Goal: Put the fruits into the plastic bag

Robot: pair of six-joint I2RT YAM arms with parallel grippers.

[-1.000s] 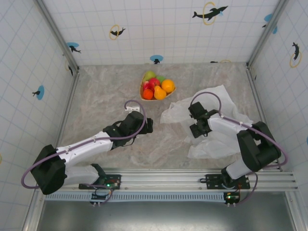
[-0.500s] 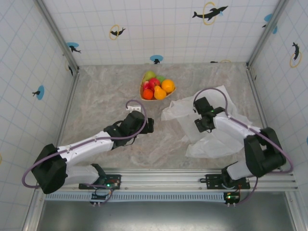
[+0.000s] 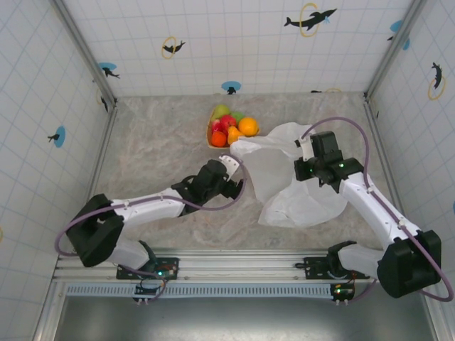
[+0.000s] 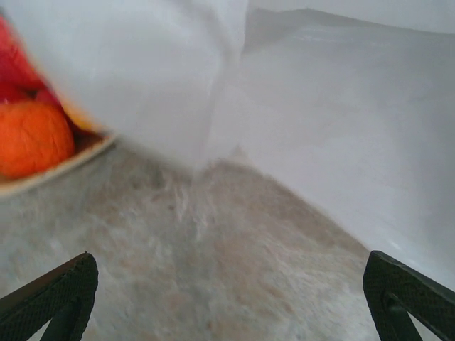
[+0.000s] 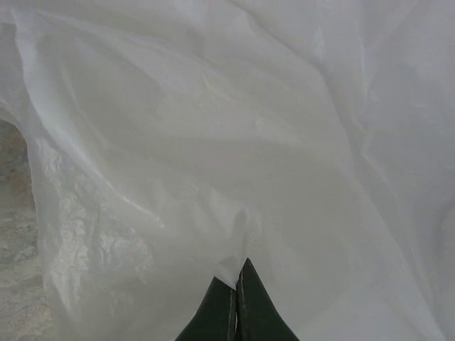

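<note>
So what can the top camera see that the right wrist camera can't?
Top camera: the fruits piled at the corner of the bag, and the left gripper beside the bag. Right wrist camera: up close, the right gripper pinched shut on a fold of the bag. Both: the white bag and the marbled table under it.

Marbled grey table (image 3: pixel 149 142), tan plate (image 3: pixel 209 133) toward the back, crumpled plastic bag (image 3: pixel 284 192) just beside it.
</note>
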